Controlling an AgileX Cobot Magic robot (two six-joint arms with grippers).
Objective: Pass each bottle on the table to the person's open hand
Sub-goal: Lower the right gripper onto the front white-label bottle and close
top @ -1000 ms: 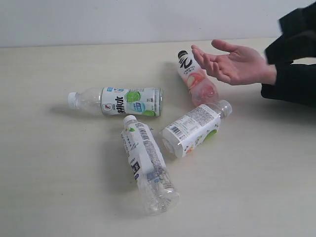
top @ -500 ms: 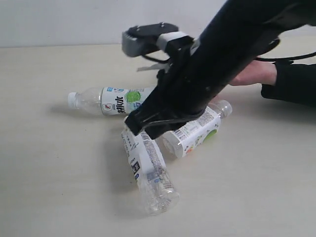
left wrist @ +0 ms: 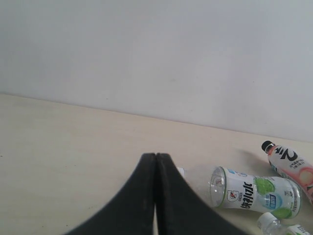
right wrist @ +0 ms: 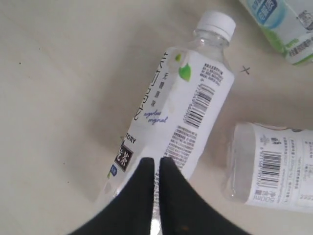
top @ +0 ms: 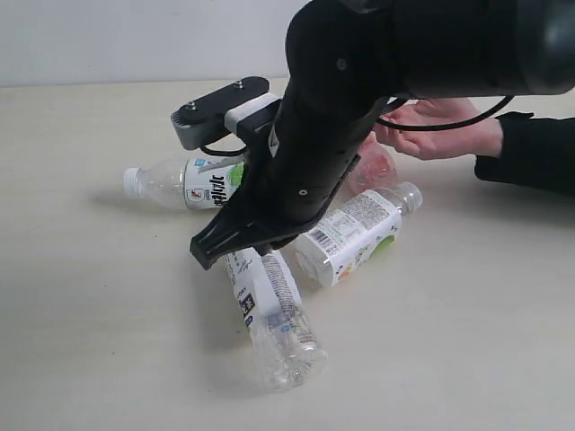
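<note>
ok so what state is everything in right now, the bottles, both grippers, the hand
near white-capped bottle: lying on its side, cap on
left white-capped bottle: lying on its side, cap on
right white-capped bottle: lying on its side, cap on
black-capped pink bottle: lying on its side, cap on
person's hand: open, partly hidden
left gripper: shut, holding nothing
right gripper: shut, holding nothing

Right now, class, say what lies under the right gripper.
A white-capped bottle lies flat on the table beneath the right gripper. The gripper covers its cap end, so contact cannot be judged.
</note>
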